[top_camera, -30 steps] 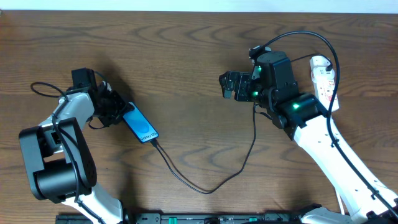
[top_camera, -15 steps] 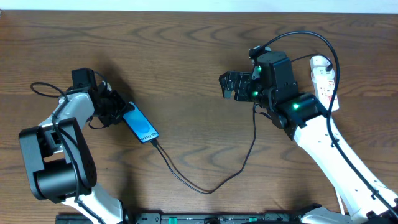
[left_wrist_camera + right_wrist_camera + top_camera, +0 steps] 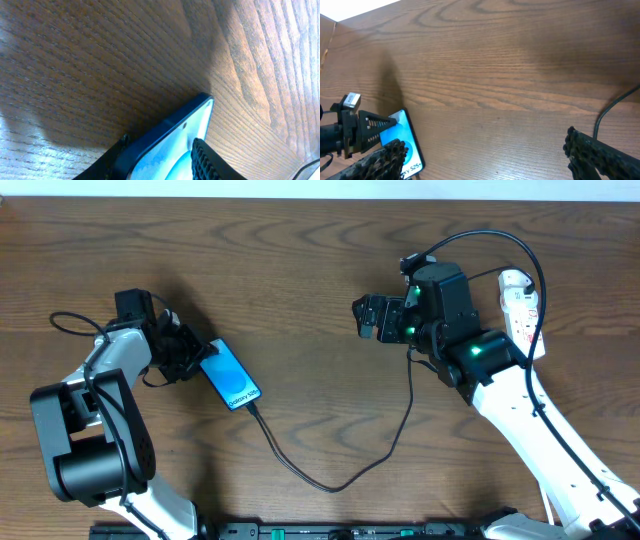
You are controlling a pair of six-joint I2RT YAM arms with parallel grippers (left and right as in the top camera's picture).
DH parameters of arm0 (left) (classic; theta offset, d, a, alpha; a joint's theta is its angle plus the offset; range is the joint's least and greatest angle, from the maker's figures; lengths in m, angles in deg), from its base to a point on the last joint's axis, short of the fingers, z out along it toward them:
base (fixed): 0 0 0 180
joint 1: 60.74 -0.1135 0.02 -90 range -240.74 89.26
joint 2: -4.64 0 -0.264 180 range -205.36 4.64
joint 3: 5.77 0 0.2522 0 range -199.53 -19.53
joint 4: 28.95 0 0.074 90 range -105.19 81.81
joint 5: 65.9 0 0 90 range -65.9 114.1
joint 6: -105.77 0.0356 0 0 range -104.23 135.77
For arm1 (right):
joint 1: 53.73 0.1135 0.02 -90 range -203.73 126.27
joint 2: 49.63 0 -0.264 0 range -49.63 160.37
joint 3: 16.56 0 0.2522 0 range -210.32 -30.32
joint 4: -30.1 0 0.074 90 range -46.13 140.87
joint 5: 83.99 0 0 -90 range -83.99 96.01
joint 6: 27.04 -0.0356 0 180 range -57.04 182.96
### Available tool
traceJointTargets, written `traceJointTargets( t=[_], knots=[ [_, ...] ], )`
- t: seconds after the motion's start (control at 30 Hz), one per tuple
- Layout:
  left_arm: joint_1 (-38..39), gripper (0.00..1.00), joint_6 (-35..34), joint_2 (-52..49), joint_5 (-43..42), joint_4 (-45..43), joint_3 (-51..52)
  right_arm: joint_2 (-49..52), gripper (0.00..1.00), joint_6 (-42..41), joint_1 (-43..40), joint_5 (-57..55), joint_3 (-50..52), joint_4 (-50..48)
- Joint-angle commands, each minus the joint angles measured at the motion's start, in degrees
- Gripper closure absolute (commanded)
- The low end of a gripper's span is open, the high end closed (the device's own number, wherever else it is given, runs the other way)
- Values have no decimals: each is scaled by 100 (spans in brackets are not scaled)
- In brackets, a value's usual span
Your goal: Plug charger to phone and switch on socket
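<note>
Left gripper: the left gripper is opening, letting go of one end of the small blue-screened smartphone with a black edge; its wrist view shows the rim loose between the parted ribbed fingertips

What changed: half a second ago the phone already showed its screen broadly, only somewhat tilted; now the screen faces up more broadly, so it has been rolled flatter toward the brown wooden table

Charger: the long thin black cable meets the phone's far end, opposite the left fingers; it looks seated (I cannot confirm the tip is fully in); it loops away and runs under the right arm, its plug hidden

Right gripper: the right gripper hangs with jaws spread and empty, well apart from the phone

Socket: the white elongated power strip with red marks lies behind the right gripper, beside that arm's forearm; its switch position is too small to tell

Meaning: the phone end seems done; I judge fully releasing the phone and pressing the switch remain
</note>
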Motion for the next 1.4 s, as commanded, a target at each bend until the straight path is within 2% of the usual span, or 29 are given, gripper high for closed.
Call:
traceJointTargets(
  t=[0.0, 0.37, 0.4, 0.43, 0.47, 0.5, 1.0, 1.2, 1.37],
  knots=[
    [9, 59, 57, -90, 177, 61, -35, -72, 1, 90, -17, -68, -42, 24],
    [9, 59, 57, -90, 179, 79, -35, -72, 1, 107, -17, -68, -42, 24],
    [9, 55, 55, -90, 179, 79, -35, -72, 1, 109, -17, -68, -42, 24],
    [9, 44, 57, -90, 179, 79, -35, -72, 1, 109, -17, -68, -42, 24],
    [9, 22, 57, -90, 190, 74, -35, -72, 1, 111, -17, -68, -42, 24],
    [7, 7, 55, -90, 223, 74, -35, -72, 1, 133, -17, -66, -42, 26],
    [9, 5, 168, 87, 457, 188, -356, -72, 1, 149, -17, -68, -42, 184],
    [74, 5, 651, 734, 520, 595, -798, -72, 1, 149, -17, -68, -42, 341],
    [487, 5, 1519, 1491, 776, 1163, -1069, -72, 1, 149, -17, -66, -42, 341]
  ],
)
